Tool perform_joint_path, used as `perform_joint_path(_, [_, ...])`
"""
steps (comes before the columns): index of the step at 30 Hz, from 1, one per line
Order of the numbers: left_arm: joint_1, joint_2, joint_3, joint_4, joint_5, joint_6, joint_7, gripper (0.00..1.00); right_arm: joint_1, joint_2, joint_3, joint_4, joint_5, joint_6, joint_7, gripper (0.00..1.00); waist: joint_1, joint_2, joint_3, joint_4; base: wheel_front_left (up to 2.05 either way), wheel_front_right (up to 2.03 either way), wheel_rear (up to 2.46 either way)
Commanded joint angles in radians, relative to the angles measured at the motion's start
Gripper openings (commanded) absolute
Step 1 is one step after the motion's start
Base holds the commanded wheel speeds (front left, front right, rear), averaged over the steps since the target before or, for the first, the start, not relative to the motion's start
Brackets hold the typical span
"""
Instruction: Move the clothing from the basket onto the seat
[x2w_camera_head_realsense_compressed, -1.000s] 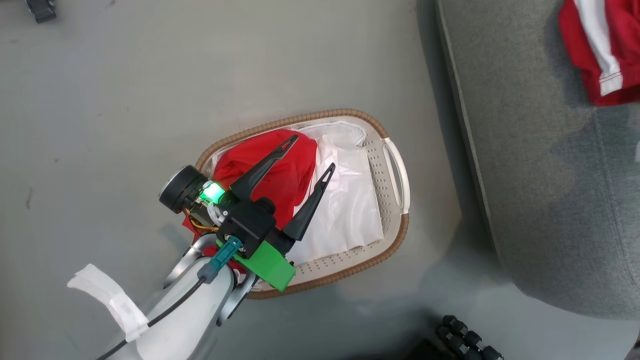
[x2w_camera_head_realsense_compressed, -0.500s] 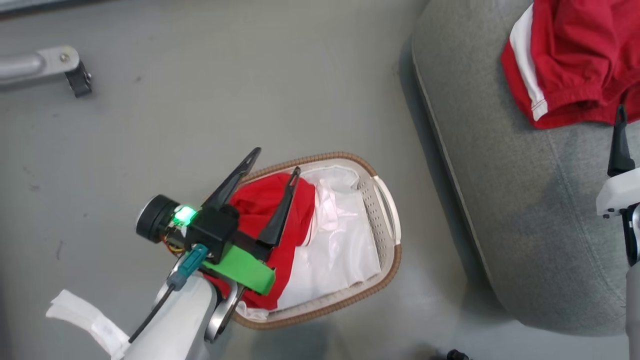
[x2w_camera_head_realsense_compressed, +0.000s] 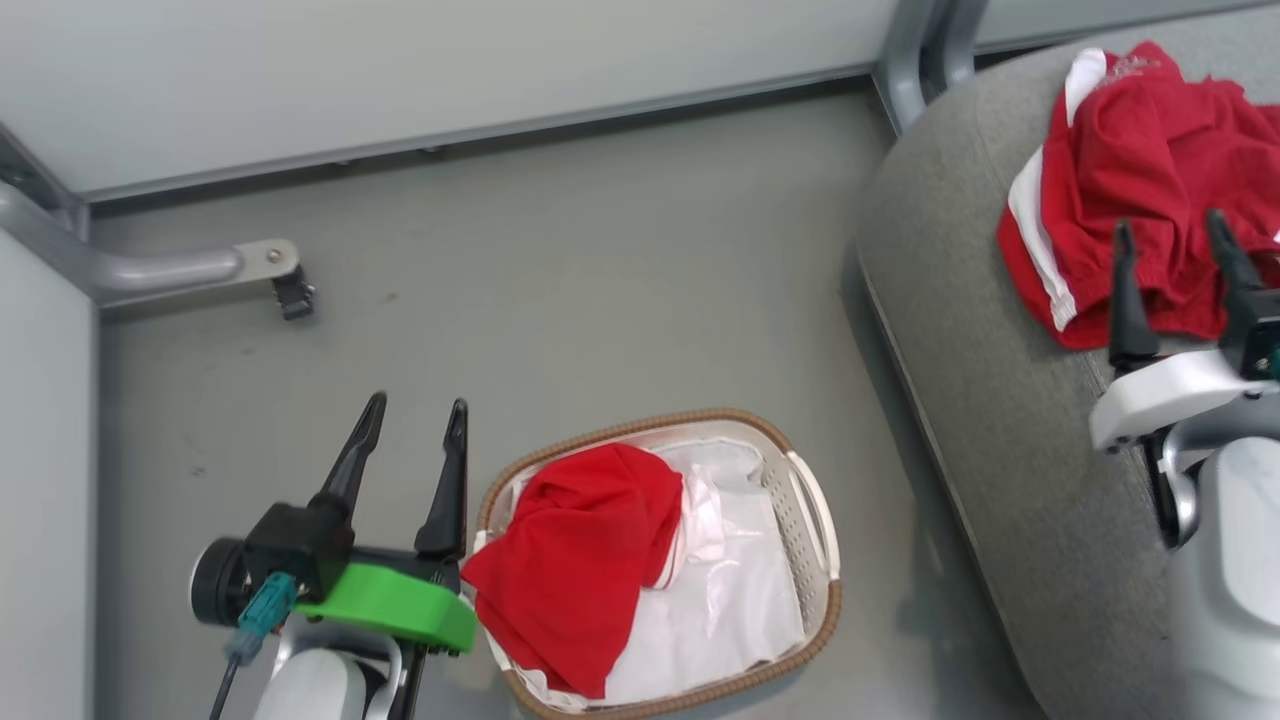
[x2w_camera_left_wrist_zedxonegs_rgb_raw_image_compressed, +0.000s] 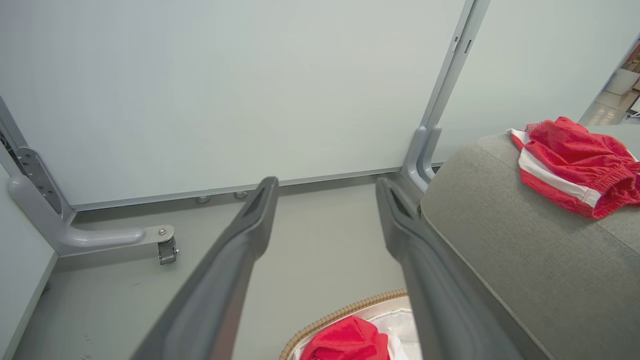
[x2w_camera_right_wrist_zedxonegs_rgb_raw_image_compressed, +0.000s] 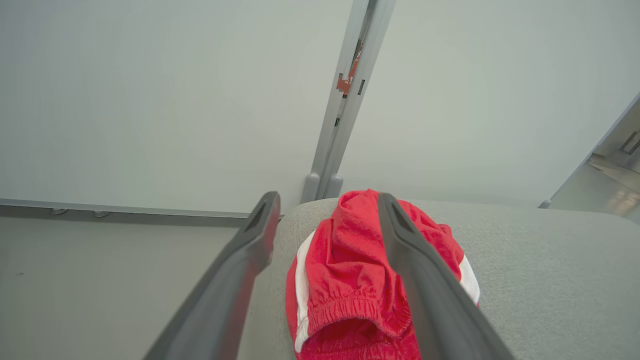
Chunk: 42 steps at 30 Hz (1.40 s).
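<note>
One piece of red clothing lies crumpled in the left half of the cream basket on the floor, on top of a white sheet. A second red garment with white stripes rests on the grey seat at the right; its gathered waistband shows in the right wrist view. My left gripper stands open and empty over the floor just left of the basket. My right gripper is open above the near edge of the garment on the seat, holding nothing.
A pale partition wall runs along the back with a grey upright post at the seat's far corner. A metal foot with a caster juts onto the floor at the left. Bare grey floor lies between the basket and the wall.
The head camera has tilted up, bringing the wall into view. My left gripper has come off the red garment in the basket to its left side. My right gripper now shows by the seat's garment.
</note>
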Motion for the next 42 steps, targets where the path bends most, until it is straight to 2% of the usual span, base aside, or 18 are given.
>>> perform_joint_path(1, [0.032, -0.007, 0.02, -0.002, 0.006, -0.006, 0.0, 1.0, 0.03, 0.01, 0.011, -0.011, 0.015, -0.001, -0.002, 1.0, 0.0001, 0.0111, -0.082, 0.074, 0.0, 0.0, 0.0])
perform_joint_path(8, [0.116, -0.043, 0.117, -0.002, 0.03, -0.018, 0.0, 1.0, 0.134, 0.067, 0.067, -0.07, 0.089, -0.001, -0.002, 1.0, 0.0001, 0.0111, -0.13, 0.127, 0.0, 0.0, 0.0])
perform_joint_path(13, [0.157, -0.059, 0.153, 0.0, 0.037, -0.024, 0.0, 1.0, 0.231, 0.07, 0.165, -0.083, 0.184, -0.001, -0.002, 1.0, 0.0001, 0.0111, -0.159, 0.153, 0.0, 0.0, 0.0])
perform_joint_path(19, [0.204, -0.067, 0.183, 0.011, 0.022, -0.03, 0.0, 1.0, 0.332, 0.071, 0.222, -0.098, 0.269, -0.001, -0.002, 1.0, 0.0001, 0.0111, -0.199, 0.157, 0.0, 0.0, 0.0])
perform_joint_path(27, [0.226, -0.07, 0.2, 0.003, 0.022, -0.032, 0.0, 1.0, 0.384, 0.071, 0.245, -0.112, 0.285, -0.001, -0.002, 1.0, 0.0001, 0.0111, -0.218, 0.147, 0.0, 0.0, 0.0])
perform_joint_path(42, [0.216, -0.07, 0.177, 0.011, 0.023, -0.033, 0.0, 1.0, 0.375, 0.071, 0.248, -0.121, 0.289, -0.001, -0.002, 1.0, 0.0001, 0.0111, -0.216, 0.142, 0.0, 0.0, 0.0])
